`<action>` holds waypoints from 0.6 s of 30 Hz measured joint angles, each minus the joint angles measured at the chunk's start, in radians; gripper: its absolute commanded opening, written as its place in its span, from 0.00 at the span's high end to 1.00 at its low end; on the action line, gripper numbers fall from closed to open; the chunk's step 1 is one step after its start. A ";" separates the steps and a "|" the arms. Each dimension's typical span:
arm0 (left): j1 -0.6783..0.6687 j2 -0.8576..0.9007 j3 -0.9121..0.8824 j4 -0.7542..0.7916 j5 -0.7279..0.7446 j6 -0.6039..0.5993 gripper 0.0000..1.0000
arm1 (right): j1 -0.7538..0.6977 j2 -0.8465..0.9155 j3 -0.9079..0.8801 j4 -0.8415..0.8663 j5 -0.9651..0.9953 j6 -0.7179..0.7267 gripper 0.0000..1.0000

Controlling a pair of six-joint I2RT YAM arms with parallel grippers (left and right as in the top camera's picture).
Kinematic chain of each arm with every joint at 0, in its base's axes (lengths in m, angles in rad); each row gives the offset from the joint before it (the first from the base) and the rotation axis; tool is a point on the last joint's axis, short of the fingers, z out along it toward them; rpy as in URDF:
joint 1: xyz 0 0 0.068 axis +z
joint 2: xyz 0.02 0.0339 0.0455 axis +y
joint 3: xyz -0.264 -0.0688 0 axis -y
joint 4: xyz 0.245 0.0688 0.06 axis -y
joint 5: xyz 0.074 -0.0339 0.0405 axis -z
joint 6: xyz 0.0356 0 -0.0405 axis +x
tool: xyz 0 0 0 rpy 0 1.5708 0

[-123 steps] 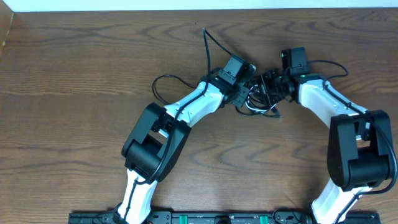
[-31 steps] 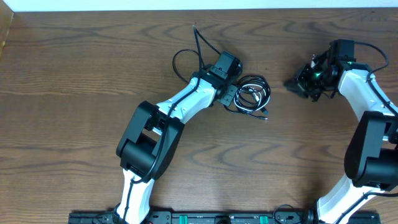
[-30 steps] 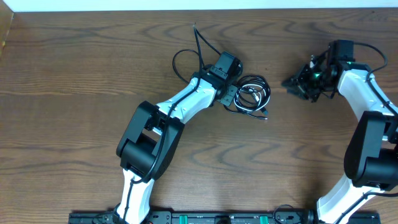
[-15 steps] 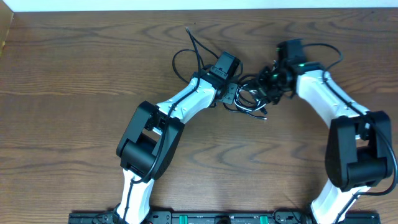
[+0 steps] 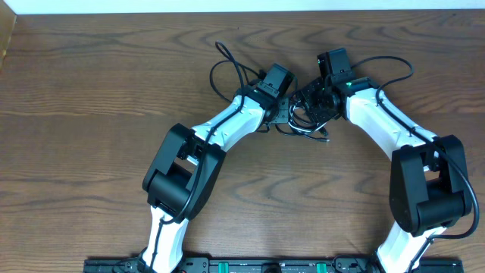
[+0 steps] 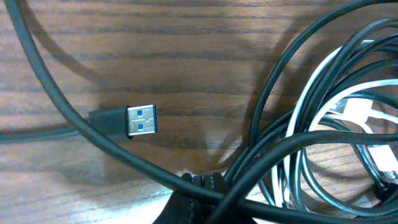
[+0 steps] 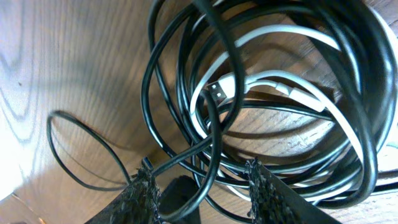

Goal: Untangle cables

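The cables point(image 5: 309, 115) lie as a coiled bundle of black cords and one white cord on the wooden table, between my two grippers. My left gripper point(image 5: 284, 114) is at the bundle's left edge. In the left wrist view its fingers point(image 6: 202, 185) are pressed together, and black cords point(image 6: 273, 155) cross over their tips. A black USB plug point(image 6: 138, 120) lies loose to the left. My right gripper point(image 5: 313, 98) is at the bundle's upper right. It is open point(image 7: 202, 190), with black strands point(image 7: 214, 124) running between its fingers. The white cord point(image 7: 280, 87) and its plug sit inside the coil.
A loose loop of black cable point(image 5: 223, 64) runs up and left from the bundle behind the left arm. The right arm's own thick wire point(image 5: 394, 72) arcs to the right. A white wall edge point(image 5: 227, 6) bounds the far side of the table.
My right gripper has come back from the far right to the bundle and now sits over it. My left gripper stays at the bundle; the loose loop at the upper left shifted slightly.
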 measured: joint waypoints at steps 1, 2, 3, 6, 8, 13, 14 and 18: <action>-0.002 0.000 0.000 0.000 0.000 -0.015 0.92 | 0.000 0.000 0.000 0.005 0.003 0.006 0.54; -0.003 0.000 0.000 0.000 0.000 -0.025 0.93 | 0.001 0.000 0.000 0.011 0.006 0.012 0.54; -0.006 0.000 0.000 0.000 0.000 -0.038 0.93 | 0.001 0.000 0.000 0.018 0.009 0.019 0.52; -0.016 0.000 0.000 0.000 -0.001 -0.052 0.93 | 0.007 0.006 0.000 0.028 0.017 0.039 0.52; -0.024 0.000 0.000 0.000 -0.001 -0.062 0.93 | 0.018 0.018 0.000 0.043 0.019 0.050 0.55; -0.033 0.000 0.000 -0.003 -0.003 -0.070 0.93 | 0.032 0.049 0.000 0.063 0.024 0.062 0.99; -0.033 0.000 0.000 -0.001 -0.003 -0.070 0.93 | 0.031 0.053 0.000 0.063 0.025 0.063 0.99; -0.034 0.000 0.000 -0.001 -0.004 -0.069 0.93 | 0.031 0.059 0.000 0.075 0.027 0.011 0.99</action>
